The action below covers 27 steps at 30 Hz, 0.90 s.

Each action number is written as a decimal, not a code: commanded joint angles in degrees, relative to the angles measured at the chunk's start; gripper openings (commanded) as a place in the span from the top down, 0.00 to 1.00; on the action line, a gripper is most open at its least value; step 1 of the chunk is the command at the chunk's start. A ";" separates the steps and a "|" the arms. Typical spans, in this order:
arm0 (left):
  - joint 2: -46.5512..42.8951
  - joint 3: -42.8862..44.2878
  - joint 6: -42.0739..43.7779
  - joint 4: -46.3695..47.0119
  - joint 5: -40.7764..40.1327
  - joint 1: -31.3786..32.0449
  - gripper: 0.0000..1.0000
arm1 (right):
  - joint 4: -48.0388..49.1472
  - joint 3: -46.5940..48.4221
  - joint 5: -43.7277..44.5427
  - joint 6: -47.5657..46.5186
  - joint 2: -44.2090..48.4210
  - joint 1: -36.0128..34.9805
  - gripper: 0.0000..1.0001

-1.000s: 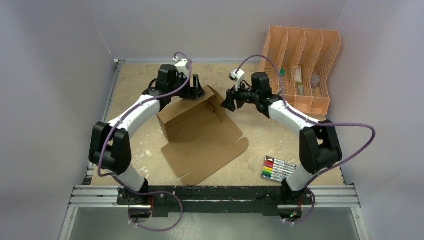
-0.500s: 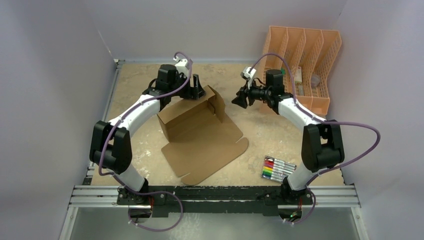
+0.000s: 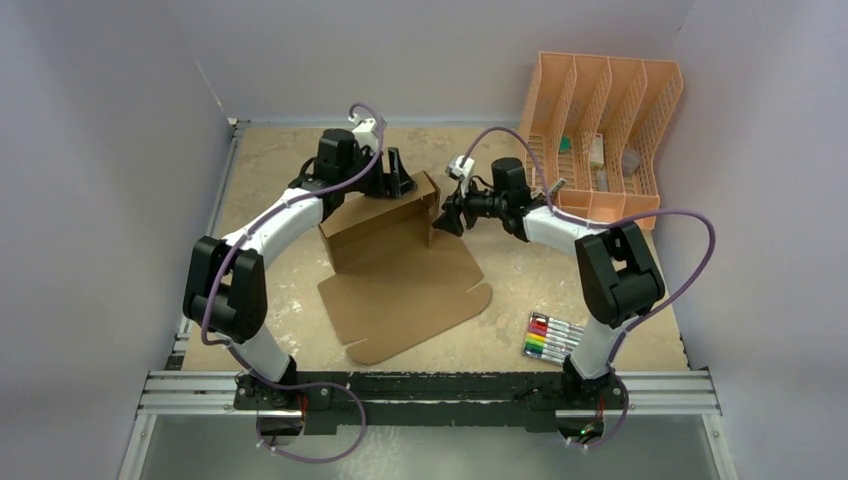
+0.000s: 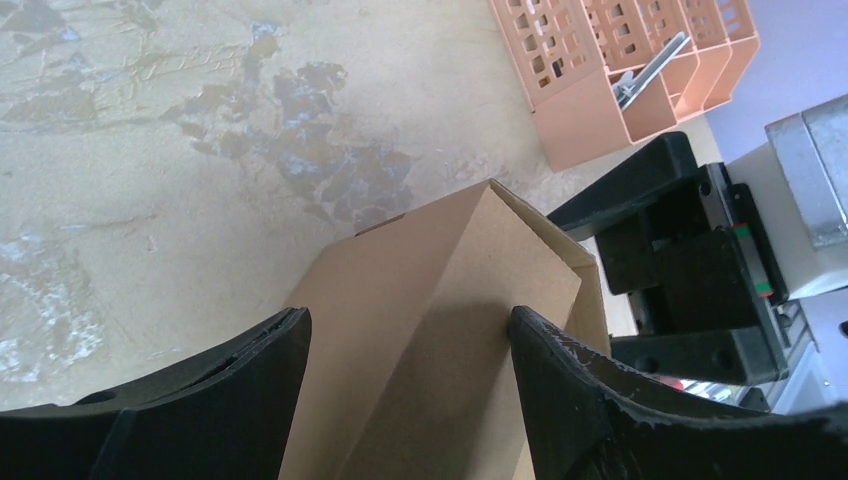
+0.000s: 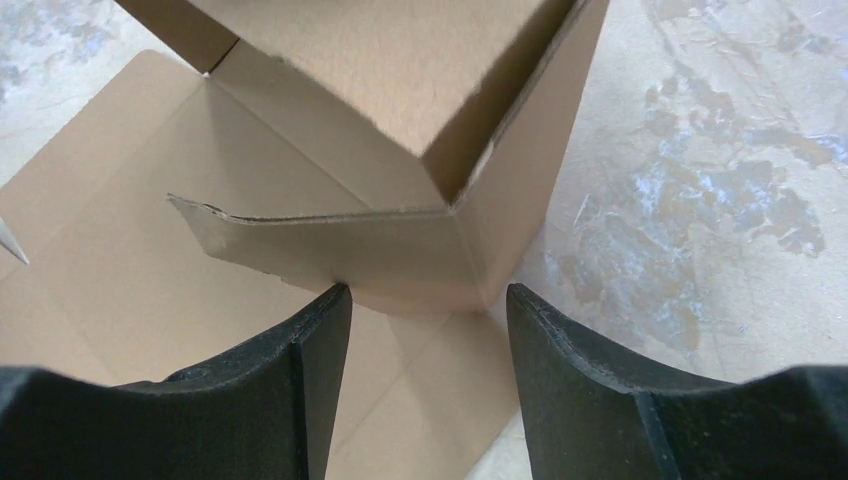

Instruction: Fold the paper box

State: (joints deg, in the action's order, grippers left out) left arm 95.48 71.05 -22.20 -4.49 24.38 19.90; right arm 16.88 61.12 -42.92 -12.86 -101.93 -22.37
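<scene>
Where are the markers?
In the top view, the markers lie on the table's near right side, beside the right arm's base, apart from the box.

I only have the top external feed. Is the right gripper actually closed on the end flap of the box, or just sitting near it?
Observer: Not closed. In the right wrist view the right gripper is open, and the side wall of the paper box stands just ahead of the gap between its fingers.
Operator: And the left one, is it pinching the back wall?
Observer: No. In the left wrist view the left gripper is open, with the folded-up wall lying between its spread fingers.
Operator: Is that corner squared up?
Observer: In the right wrist view a narrow flap is bent inward across the base panel, not flat against any wall.
</scene>
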 commanded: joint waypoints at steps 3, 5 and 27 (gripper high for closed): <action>1.79 -0.45 -4.00 2.60 4.27 -0.04 0.28 | 18.17 -3.03 9.55 8.79 -0.81 -2.19 0.39; 1.54 -1.06 -4.29 3.07 4.91 -0.04 0.28 | 19.67 -2.79 13.01 9.35 -1.40 -3.03 0.40; 3.87 1.82 -7.74 3.29 11.57 -0.62 0.27 | 26.87 -3.29 33.14 5.93 -4.73 -7.24 0.95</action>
State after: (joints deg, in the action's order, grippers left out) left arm 98.59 71.26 -27.97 -1.76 32.23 19.38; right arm 40.42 58.08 -17.17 -5.21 -107.31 -28.93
